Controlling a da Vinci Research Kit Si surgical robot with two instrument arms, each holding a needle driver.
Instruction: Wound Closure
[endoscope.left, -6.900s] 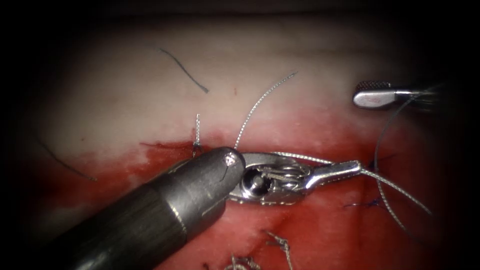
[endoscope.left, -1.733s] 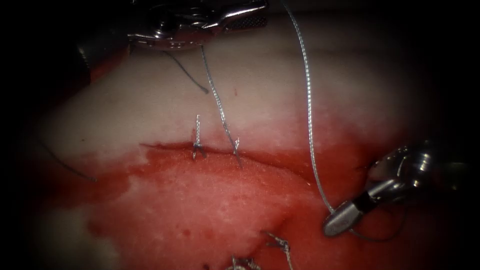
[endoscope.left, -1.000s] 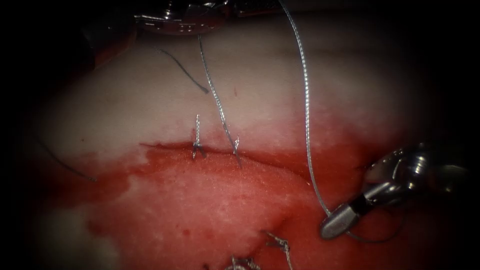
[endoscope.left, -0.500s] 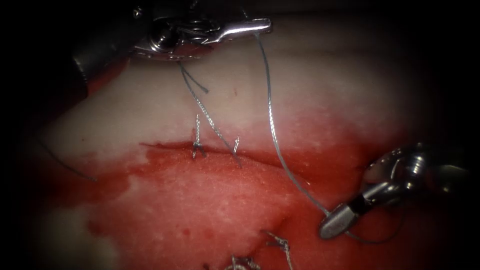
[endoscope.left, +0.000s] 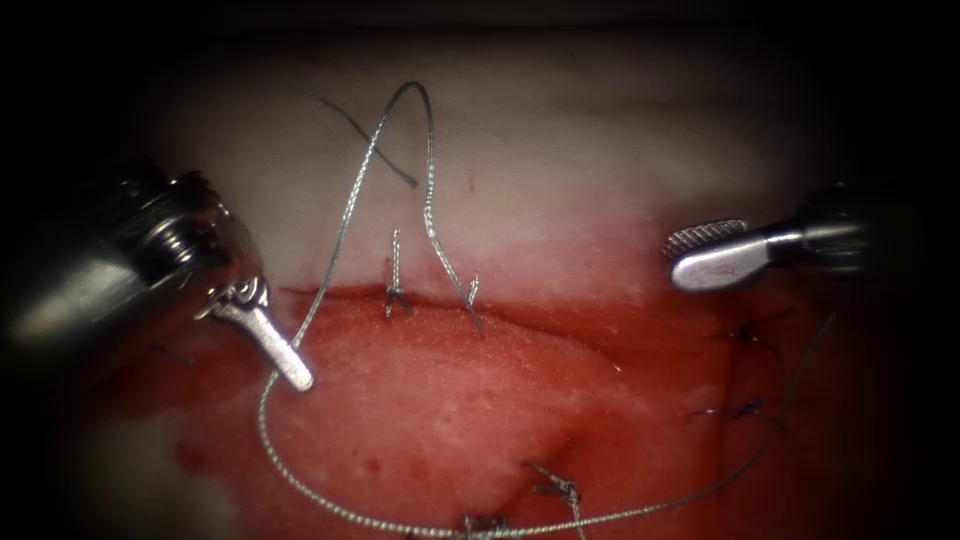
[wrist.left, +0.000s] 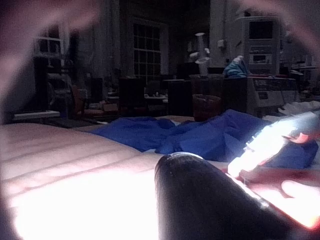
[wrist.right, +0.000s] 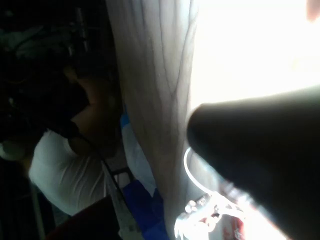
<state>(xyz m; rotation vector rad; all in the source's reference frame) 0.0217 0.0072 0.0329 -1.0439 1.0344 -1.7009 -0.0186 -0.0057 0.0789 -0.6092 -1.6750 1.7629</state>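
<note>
The cut (endoscope.left: 540, 325) runs across the red-stained tissue (endoscope.left: 560, 170). Silver thread (endoscope.left: 345, 215) rises from a stitch (endoscope.left: 471, 292) on the cut, arches over the pale tissue and comes down to my left tool (endoscope.left: 272, 348) near the cut's left end. Its jaws are shut on the thread there. From them the thread sweeps low and over to the right, ending in a thin dark curve (endoscope.left: 800, 385); I cannot tell whether that is the needle. My right tool (endoscope.left: 705, 255) hovers above the cut's right end, open and holding nothing.
A tied stitch (endoscope.left: 395, 292) with short ends stands left of the threaded one. Two dark stitches (endoscope.left: 745, 330) sit at the right. A loose dark thread piece (endoscope.left: 365, 140) lies on the pale tissue, and cut ends (endoscope.left: 560, 490) lie low in the endoscope view.
The left tool came down from the top to the cut's left end with the thread. The right tool let the thread go and rose to the right; the thread now hangs slack.
</note>
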